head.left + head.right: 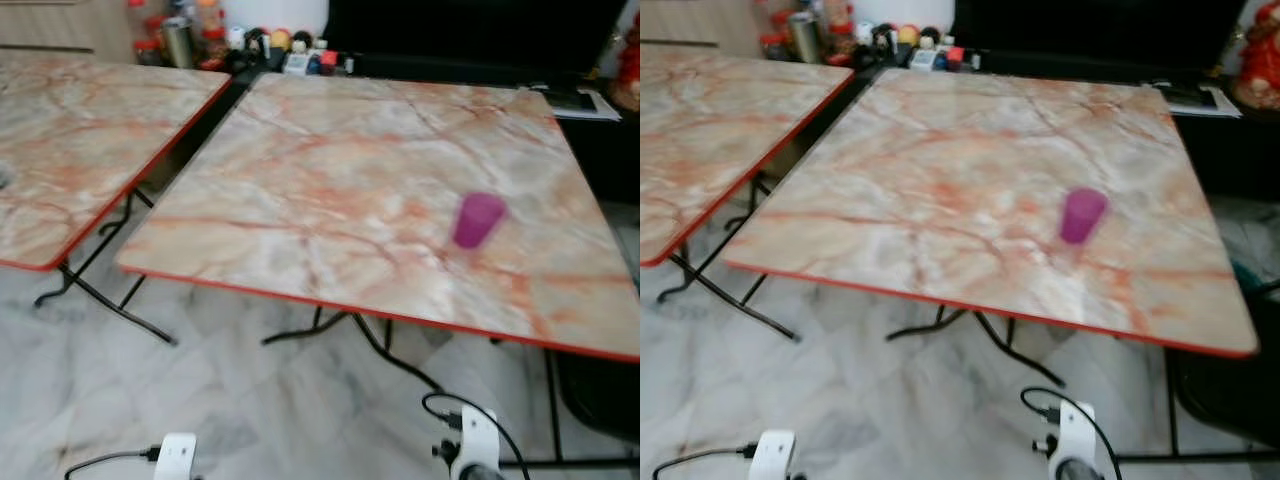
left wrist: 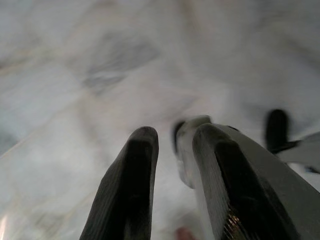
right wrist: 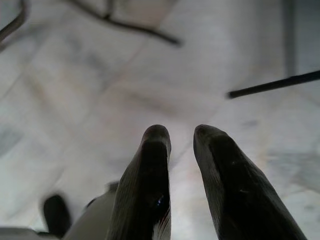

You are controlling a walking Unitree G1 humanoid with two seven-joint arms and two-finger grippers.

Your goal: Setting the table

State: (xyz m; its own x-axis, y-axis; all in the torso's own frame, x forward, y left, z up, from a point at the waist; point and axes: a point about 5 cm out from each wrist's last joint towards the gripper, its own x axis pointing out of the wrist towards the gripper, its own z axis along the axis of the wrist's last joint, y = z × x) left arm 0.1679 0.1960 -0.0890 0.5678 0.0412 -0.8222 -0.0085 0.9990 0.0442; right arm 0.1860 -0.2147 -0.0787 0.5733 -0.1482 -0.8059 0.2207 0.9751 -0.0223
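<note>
Marbled grey-white floor (image 1: 250, 400) all around, looks like a home dining corner, slightly blurry. Over at 9 o'clock, part of a second marble-pattern table (image 1: 70, 130) with a red edge on thin black folding legs. Down at 7 o'clock, left arm (image 1: 176, 455) hanging low, just its white wrist bit and a black cable poking up. Left gripper (image 2: 172, 137) aimed down at the floor, two black fingers a little apart, pinching nothing, with a white-and-black part of the robot past the tips.

Dead centre, main table (image 1: 330, 170), same orange-veined marble top and red rim, black legs (image 1: 340, 325) splayed underneath. Up at 12 o'clock, clutter of small jars and bottles (image 1: 240, 42) on a dark counter behind it, too blurry to sort out.

Toward 3 o'clock on the main table, purple cup (image 1: 477, 220) standing upright, nearer the front right edge, on its own. Down at 5 o'clock, right arm (image 1: 475, 445) hanging low too, white wrist with a looped black cable. Right gripper (image 3: 181, 137) pointed floorward, fingers slightly parted and empty, table legs crossing the floor beyond. Cup well apart from both grippers, up on the tabletop while both hang below its edge.
</note>
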